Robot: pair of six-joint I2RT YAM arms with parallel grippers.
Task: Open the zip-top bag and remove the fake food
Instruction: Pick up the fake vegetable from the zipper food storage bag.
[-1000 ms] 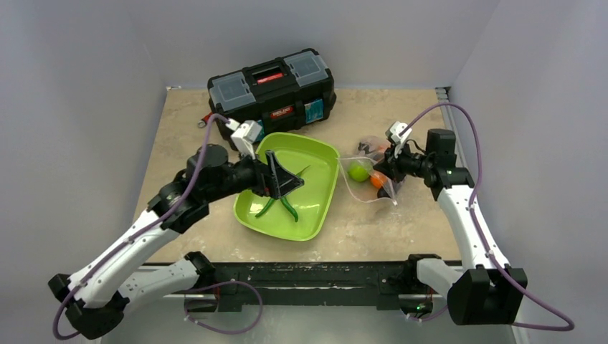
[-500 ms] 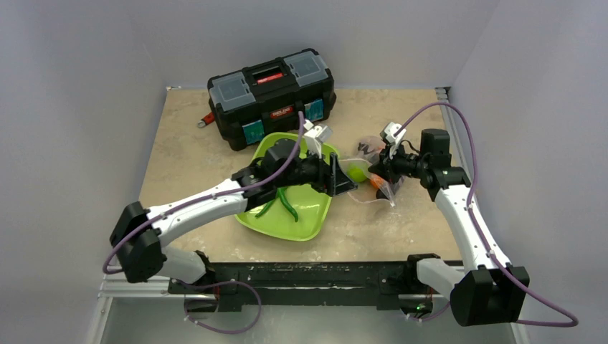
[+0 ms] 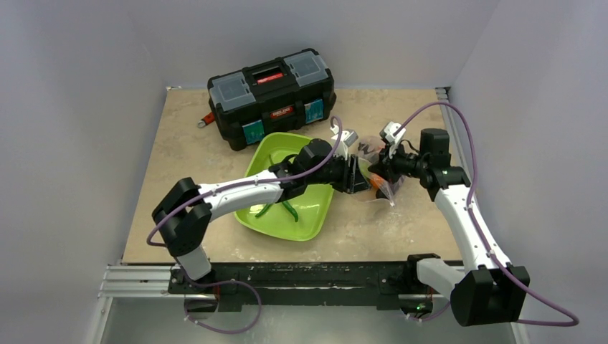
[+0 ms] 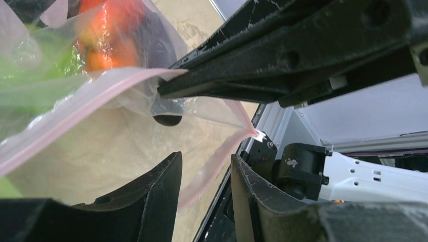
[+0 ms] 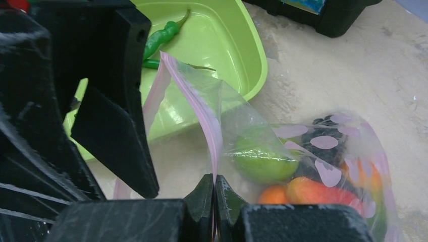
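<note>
The beige worktop (image 3: pixel 186 154) carries a black toolbox (image 3: pixel 272 97), a lime-green tray (image 3: pixel 308 216), the zip-top bag (image 3: pixel 382 190), and perhaps a red-handled tool (image 3: pixel 206 119).

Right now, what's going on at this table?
The right gripper is shut on one pink-zip lip of the zip-top bag, holding its mouth open. The left gripper is at the mouth with its jaws apart and the other lip between them, not clamped. A lime and orange pieces sit inside the bag; green chili peppers lie in the green tray.
</note>
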